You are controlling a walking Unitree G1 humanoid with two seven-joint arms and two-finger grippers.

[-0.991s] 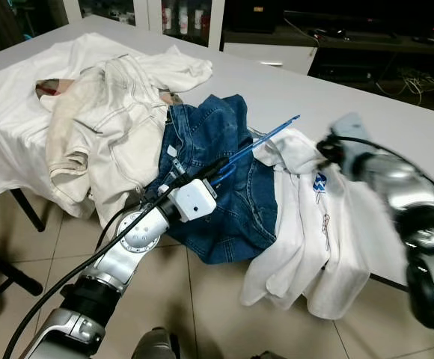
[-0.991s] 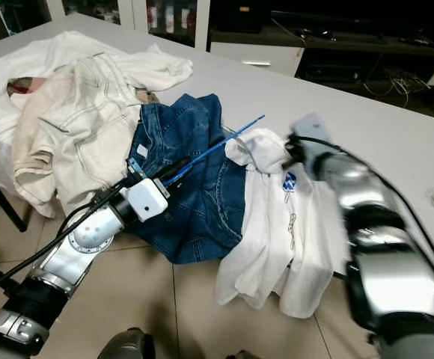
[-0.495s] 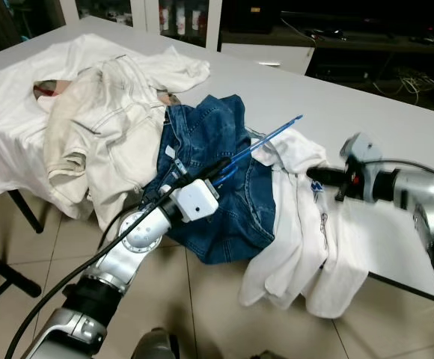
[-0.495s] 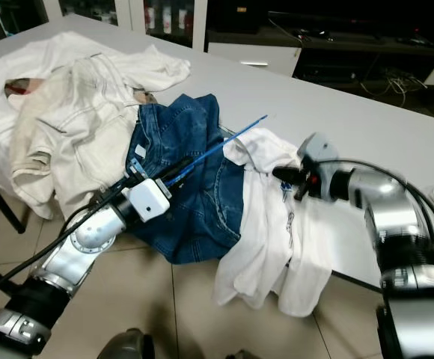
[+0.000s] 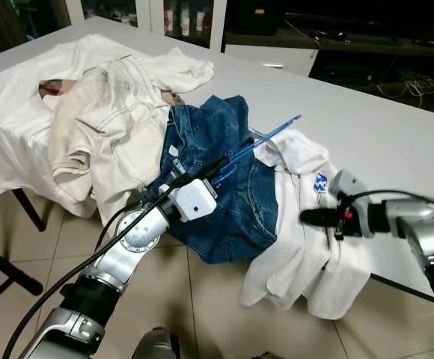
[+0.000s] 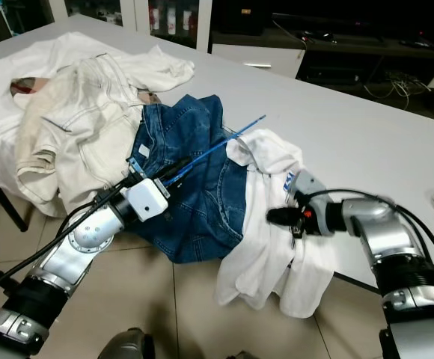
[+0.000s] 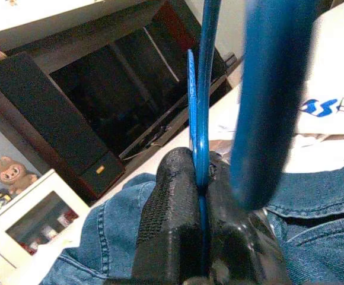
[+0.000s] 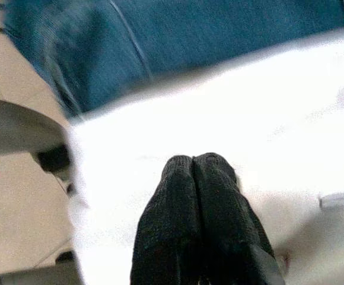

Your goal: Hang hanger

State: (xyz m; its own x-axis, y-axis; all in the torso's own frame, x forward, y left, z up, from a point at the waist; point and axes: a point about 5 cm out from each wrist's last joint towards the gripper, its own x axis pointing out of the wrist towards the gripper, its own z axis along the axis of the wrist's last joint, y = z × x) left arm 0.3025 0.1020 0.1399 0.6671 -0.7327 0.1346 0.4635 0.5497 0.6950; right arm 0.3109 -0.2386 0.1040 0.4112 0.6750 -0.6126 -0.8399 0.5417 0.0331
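A thin blue hanger (image 5: pixel 266 136) slants up over the blue jeans (image 5: pixel 209 134) toward the white T-shirt (image 5: pixel 307 254). My left gripper (image 5: pixel 218 166) is shut on its lower end; in the left wrist view the black fingers (image 7: pixel 172 196) pinch the blue hanger wire (image 7: pixel 203 89). My right gripper (image 5: pixel 307 216) is shut with nothing in it. It points left, low over the white T-shirt near its blue logo (image 5: pixel 319 182). In the right wrist view its closed fingertips (image 8: pixel 194 166) sit just above white cloth.
A cream jacket (image 5: pixel 108 120) and a white sheet (image 5: pixel 7 97) are heaped on the left of the white table (image 5: pixel 381 127). The jeans and T-shirt hang over the table's front edge above a tiled floor (image 5: pixel 202 314). Dark cabinets stand behind.
My right arm has come down and toward me, from beside the T-shirt's collar to low over its middle. The left arm and the hanger have stayed put.
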